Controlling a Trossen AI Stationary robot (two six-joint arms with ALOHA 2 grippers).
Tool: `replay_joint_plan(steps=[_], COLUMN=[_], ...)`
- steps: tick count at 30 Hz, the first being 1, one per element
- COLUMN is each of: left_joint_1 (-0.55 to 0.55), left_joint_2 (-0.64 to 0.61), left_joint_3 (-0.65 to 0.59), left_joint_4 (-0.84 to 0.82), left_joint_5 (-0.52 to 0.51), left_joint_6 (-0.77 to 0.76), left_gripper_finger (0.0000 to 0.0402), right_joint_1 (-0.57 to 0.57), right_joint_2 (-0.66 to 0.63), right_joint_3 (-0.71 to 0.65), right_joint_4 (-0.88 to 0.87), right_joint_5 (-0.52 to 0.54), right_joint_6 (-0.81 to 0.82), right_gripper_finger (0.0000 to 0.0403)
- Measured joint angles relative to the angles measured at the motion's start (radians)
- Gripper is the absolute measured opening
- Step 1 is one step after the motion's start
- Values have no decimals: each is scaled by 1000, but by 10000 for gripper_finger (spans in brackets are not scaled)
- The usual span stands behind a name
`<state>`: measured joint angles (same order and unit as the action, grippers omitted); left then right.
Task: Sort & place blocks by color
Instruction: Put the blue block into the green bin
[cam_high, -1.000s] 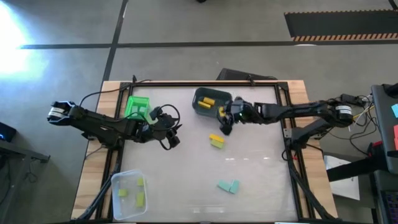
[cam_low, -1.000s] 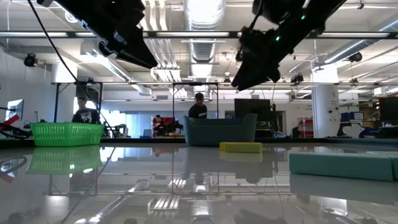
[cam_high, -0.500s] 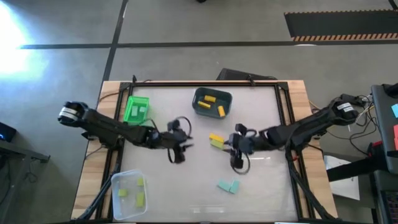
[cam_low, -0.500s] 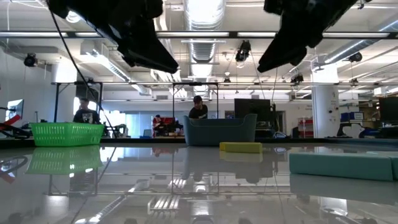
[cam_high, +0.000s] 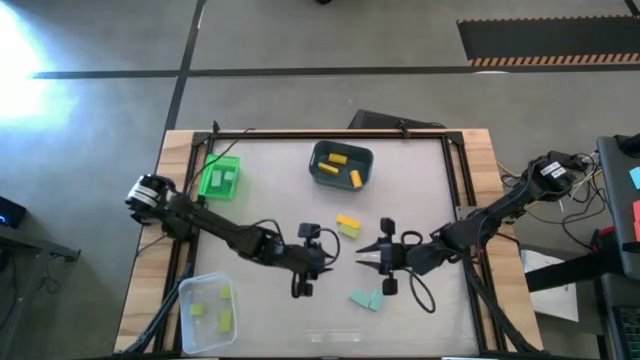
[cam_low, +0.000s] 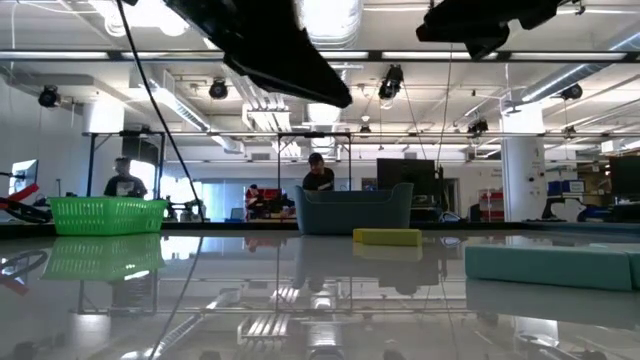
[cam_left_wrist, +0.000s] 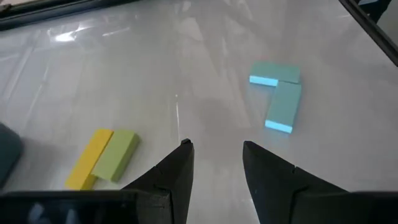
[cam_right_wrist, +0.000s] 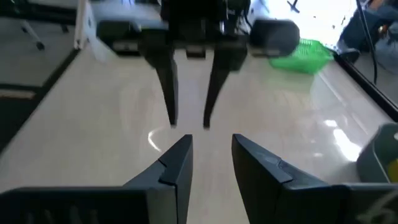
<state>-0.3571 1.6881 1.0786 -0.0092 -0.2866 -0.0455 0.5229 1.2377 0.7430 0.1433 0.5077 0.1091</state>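
Both arms out over mid-table, facing each other. Left gripper (cam_high: 318, 258) fingers apart and empty; right gripper (cam_high: 374, 258) fingers also apart, nothing held

Loose blocks: teal pair (cam_high: 367, 298) in an L just beside the right gripper, toward the near edge; yellow bar (cam_high: 347, 222) touching a lime bar (cam_high: 349, 232), lying between the two grippers and the grey bin (cam_high: 340, 163). More yellow pieces in the grey bin, lime ones in the clear tub (cam_high: 208, 312), something teal in the green basket (cam_high: 219, 177), hard to be sure at this size

Blocks look light and rigid, probably smooth-sided, so likely to skate if nudged. I'd pinch a bar across its short width at mid-length; touching pairs need splitting or a grip from the free side

Table (cam_low: 300, 300) is glossy white, reflective, flat. Behind it an open lab; people (cam_low: 318, 172) standing far back, well clear
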Motion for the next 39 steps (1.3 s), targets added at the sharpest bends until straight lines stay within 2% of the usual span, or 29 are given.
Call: replay_joint_plan(steps=[11, 21, 26, 30, 36, 39], left_joint_1=[-70, -45, -42, -42, -39, -39], left_joint_2=[197, 344, 376, 393, 425, 460], left_joint_3=[127, 226, 236, 233, 232, 229], left_joint_4=[80, 140, 196, 236, 280, 286], left_joint_5=[0, 63, 96, 104, 104, 104], left_joint_6=[0, 4, 4, 3, 13, 51], left_gripper_finger=[123, 123, 128, 157, 228, 246], right_joint_1=[82, 114, 114, 114, 114, 114], right_joint_2=[0, -25, -55, -73, -82, -83], right_joint_3=[-118, -277, -327, -344, -348, -348], right_joint_4=[275, 550, 590, 597, 595, 597], right_joint_5=[-10, -11, -12, -13, -14, -16], right_joint_6=[-58, -119, -110, -110, -115, -118], right_gripper_finger=[80, 63, 63, 64, 65, 65])
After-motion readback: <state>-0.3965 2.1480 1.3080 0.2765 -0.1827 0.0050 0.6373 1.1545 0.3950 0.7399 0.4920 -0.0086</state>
